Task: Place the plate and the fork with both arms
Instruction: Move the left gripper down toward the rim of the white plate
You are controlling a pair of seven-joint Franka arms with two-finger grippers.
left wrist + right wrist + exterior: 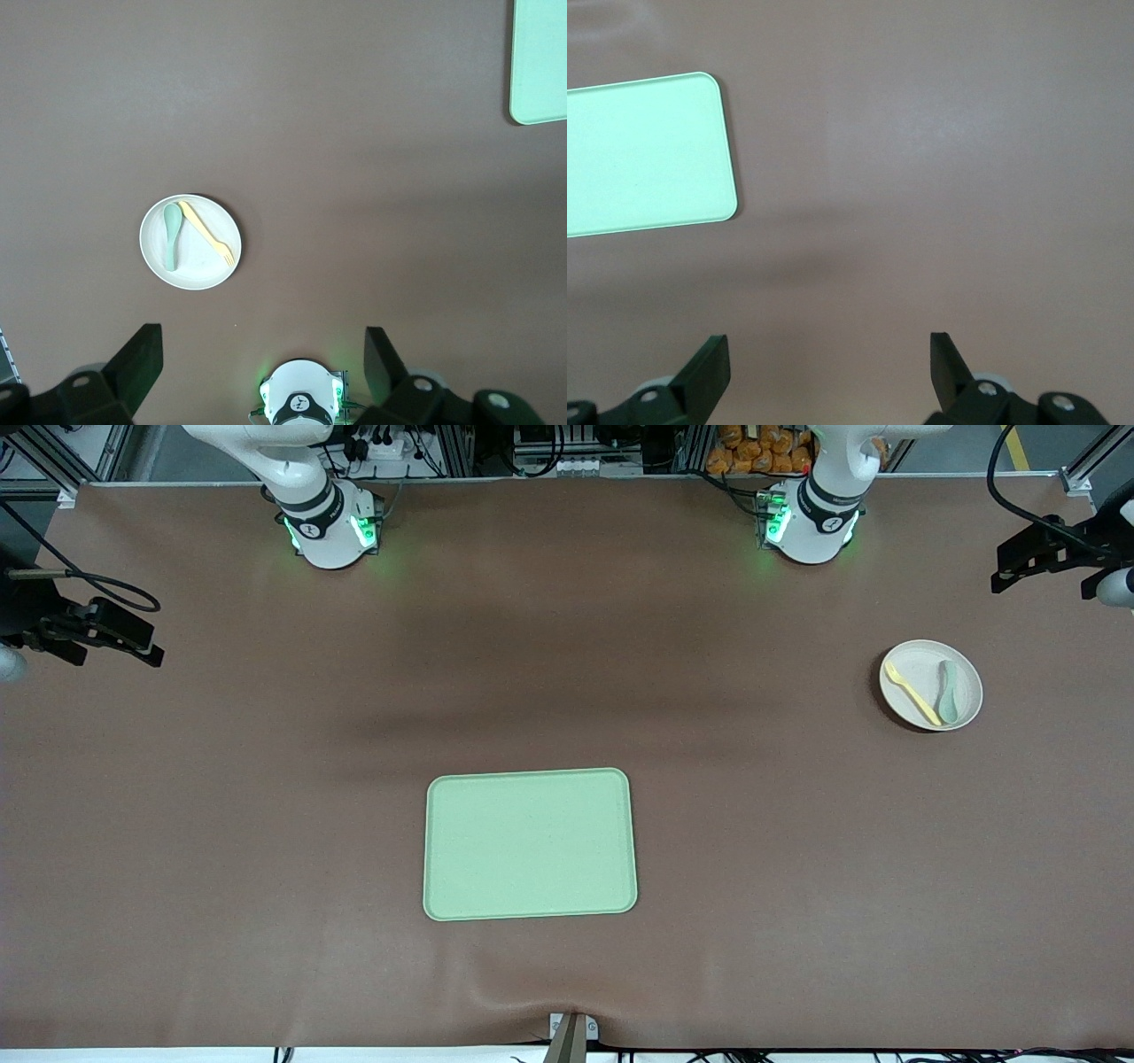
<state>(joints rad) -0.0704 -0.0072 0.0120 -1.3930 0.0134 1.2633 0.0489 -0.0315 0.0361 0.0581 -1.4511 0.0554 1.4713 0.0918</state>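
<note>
I see the plate sitting on the brown table toward the left arm's end, a little nearer to the front camera than the left arm's base. The yellow fork lies in the plate, and a grey-green spoon lies in it just beside the fork; at one end the two come close together, at the other they spread apart. From the left wrist view I look down on the same plate with the fork and spoon in it.

The light-green tray rests flat near the middle of the table, nearer to the front camera than the plate and well apart from it. I see nothing on it.

My left tool hangs up in the air over bare table at the left arm's end, its fingers spread wide apart with nothing between them. My right tool hangs over bare table at the right arm's end, its fingers also wide apart and holding nothing; a corner of the tray shows in its wrist view. Both arms wait, clear of the plate and the tray.
</note>
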